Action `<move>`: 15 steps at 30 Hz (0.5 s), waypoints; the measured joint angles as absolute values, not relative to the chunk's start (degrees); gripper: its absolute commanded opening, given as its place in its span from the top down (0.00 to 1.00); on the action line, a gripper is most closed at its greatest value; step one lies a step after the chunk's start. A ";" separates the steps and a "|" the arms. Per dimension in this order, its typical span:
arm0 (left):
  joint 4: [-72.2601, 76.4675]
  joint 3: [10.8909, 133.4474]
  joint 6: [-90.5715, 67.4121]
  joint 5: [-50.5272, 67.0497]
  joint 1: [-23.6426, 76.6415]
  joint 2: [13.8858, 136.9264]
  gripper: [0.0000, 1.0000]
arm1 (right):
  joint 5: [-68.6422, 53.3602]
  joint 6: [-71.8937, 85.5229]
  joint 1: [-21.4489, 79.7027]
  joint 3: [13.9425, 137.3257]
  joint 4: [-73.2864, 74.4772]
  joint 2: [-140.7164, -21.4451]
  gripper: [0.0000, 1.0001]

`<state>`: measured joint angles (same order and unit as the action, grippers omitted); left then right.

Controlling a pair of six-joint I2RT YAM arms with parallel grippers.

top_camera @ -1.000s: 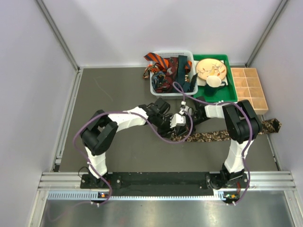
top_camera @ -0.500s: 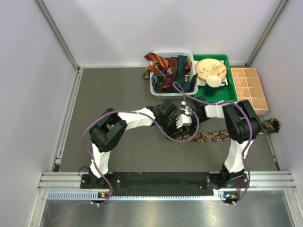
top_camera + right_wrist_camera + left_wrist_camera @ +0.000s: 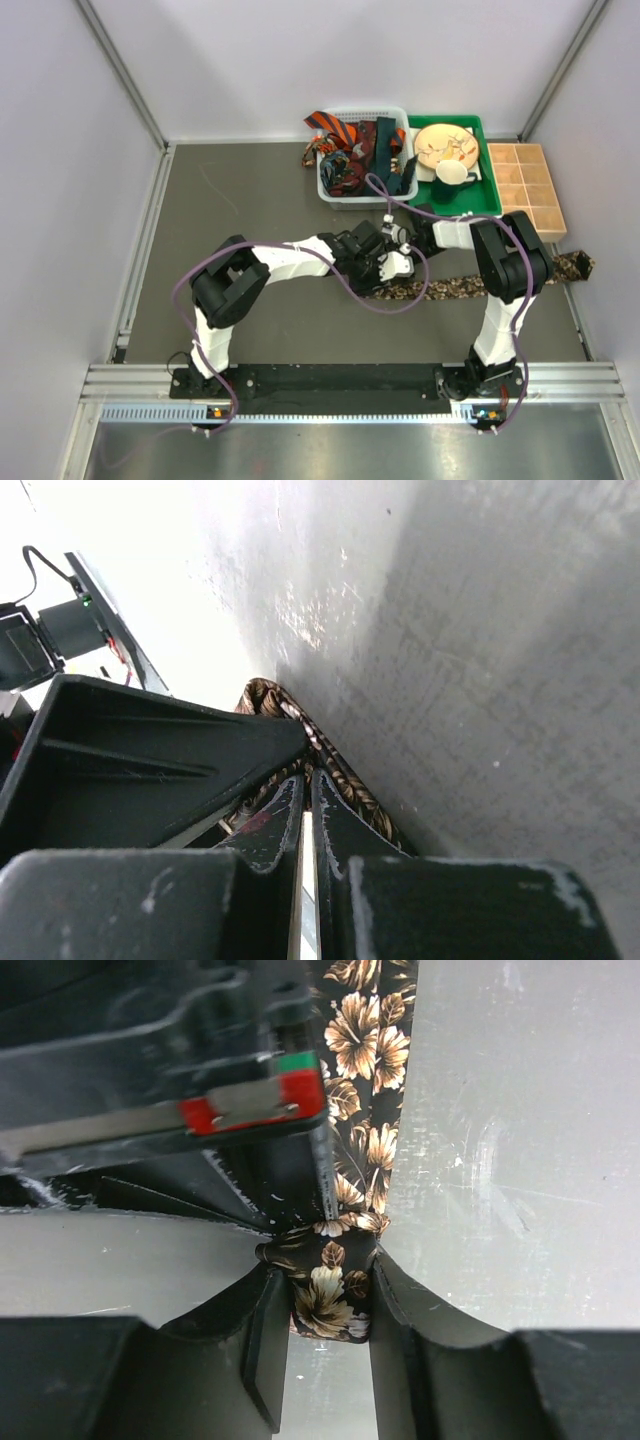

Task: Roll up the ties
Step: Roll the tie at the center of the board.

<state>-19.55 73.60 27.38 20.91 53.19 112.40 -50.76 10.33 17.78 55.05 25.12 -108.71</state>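
**Both claws meet at the left end of the patterned tie**

Your left arm (image 3: pixel 270 258) stretches in from 9 o'clock toward the middle of the table (image 3: pixel 250 190). At 12 o'clock from its claw, the white basket (image 3: pixel 326 180) holds a heap of other ties (image 3: pixel 345 135), some draped over its rim. Your left gripper (image 3: pixel 328 1300) is clamped on the folded end of the brown-black patterned tie (image 3: pixel 470 285), and the fabric bulges between its fingers. Your right gripper (image 3: pixel 305 815) stands just beside that fold, over the same tie. Its fingers are drawn together, and you cannot tell whether any fabric is caught between them. The tie lies flat and runs off toward 3 o'clock, passing under the right arm (image 3: pixel 510 265). At 1 o'clock sits a green tray (image 3: pixel 470 206), with a wooden compartment box (image 3: pixel 525 190) touching its right side.
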 measured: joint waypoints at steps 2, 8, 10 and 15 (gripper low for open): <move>-19.73 73.60 27.94 19.46 53.84 112.38 0.66 | -50.63 9.56 17.65 55.57 26.68 -108.68 0.87; -20.08 73.60 29.28 17.74 54.83 112.36 0.68 | -50.68 5.21 15.49 57.80 34.46 -107.92 0.62; -20.18 73.65 29.58 17.63 54.92 112.36 0.68 | -51.29 3.77 14.09 58.65 37.17 -107.50 0.59; -20.67 73.89 30.00 17.50 55.09 112.42 0.68 | -54.57 2.61 11.09 58.98 40.10 -105.69 0.58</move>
